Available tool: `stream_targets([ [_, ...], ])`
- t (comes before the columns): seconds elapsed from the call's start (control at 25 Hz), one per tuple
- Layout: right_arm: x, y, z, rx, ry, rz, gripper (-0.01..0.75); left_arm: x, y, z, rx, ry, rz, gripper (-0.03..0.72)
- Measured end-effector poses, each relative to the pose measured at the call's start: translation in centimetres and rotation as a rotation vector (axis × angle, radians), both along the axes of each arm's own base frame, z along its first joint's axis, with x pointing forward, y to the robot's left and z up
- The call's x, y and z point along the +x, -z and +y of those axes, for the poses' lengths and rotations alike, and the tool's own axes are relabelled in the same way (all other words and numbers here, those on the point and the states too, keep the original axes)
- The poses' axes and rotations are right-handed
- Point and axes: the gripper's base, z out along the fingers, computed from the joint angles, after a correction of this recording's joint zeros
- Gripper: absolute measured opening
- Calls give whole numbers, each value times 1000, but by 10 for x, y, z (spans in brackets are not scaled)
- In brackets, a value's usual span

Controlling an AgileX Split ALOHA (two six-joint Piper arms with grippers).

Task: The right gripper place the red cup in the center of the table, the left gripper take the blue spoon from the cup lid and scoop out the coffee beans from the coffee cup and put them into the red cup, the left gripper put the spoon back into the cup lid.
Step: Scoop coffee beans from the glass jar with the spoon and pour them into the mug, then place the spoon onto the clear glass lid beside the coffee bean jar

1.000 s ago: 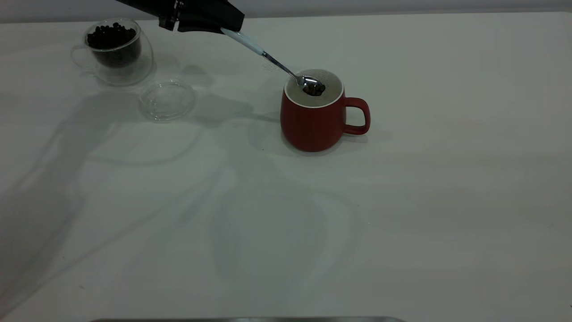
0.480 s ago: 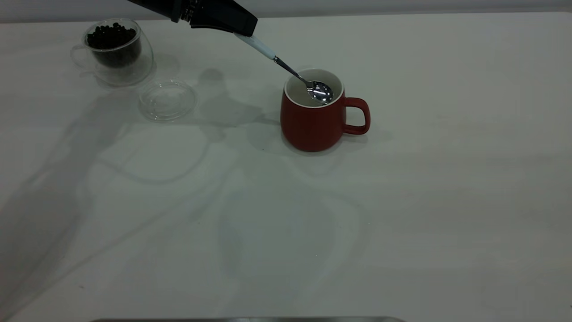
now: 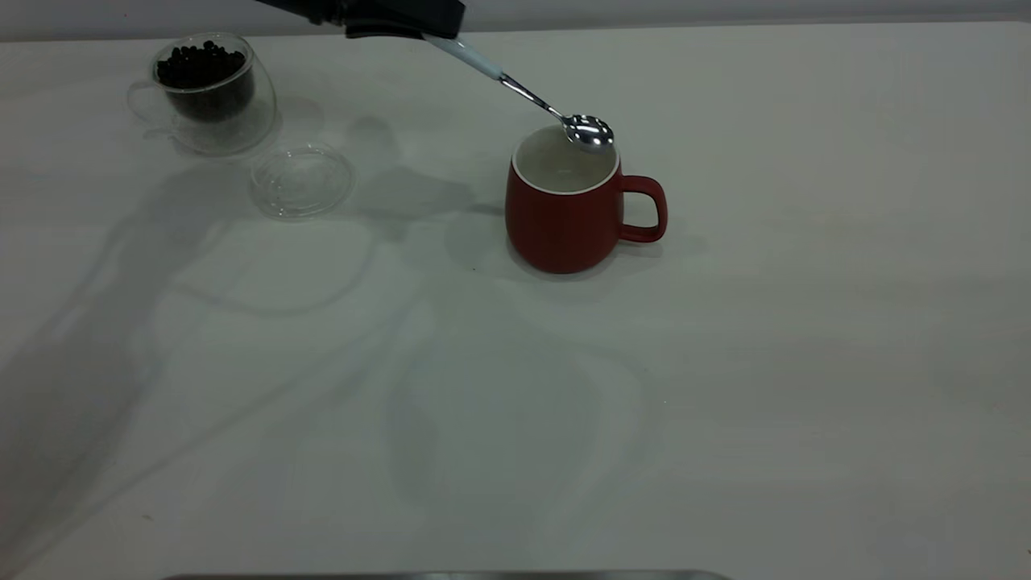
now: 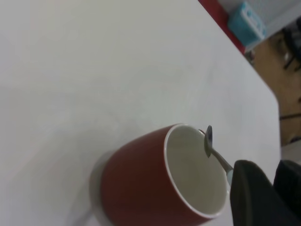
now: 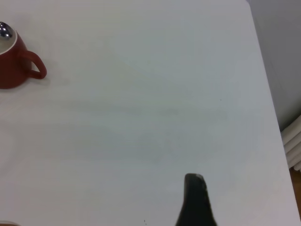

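Note:
The red cup (image 3: 564,217) stands near the middle of the table (image 3: 725,362), handle to the right. My left gripper (image 3: 439,24) is at the top edge, shut on the pale handle of the blue spoon (image 3: 523,93). The spoon's shiny bowl (image 3: 590,133) hangs empty just above the cup's far right rim. In the left wrist view the spoon (image 4: 209,141) sits over the red cup (image 4: 141,183). What lies at the cup's bottom is hidden. The coffee cup (image 3: 205,89) with coffee beans (image 3: 197,64) stands far left, the empty cup lid (image 3: 302,179) beside it. My right gripper (image 5: 195,202) hovers well right of the red cup (image 5: 14,66).
A person (image 4: 287,70) and a teal box (image 4: 247,23) are beyond the table's edge in the left wrist view. The table's right edge (image 5: 263,70) shows in the right wrist view. Bare white tabletop stretches in front of and right of the red cup.
One second ago the spoon held beans over the red cup. Then it showed empty inside the cup. Now it has risen above the rim, and the left gripper moved up.

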Motion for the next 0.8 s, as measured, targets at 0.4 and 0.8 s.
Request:
stream_targets([
  [0.4, 0, 0, 0, 0, 0, 0, 590, 12, -43, 84, -76, -224, 157, 119],
  [0.8, 0, 0, 0, 0, 0, 0, 590, 6, -39, 175, -45, -453, 349, 119],
])
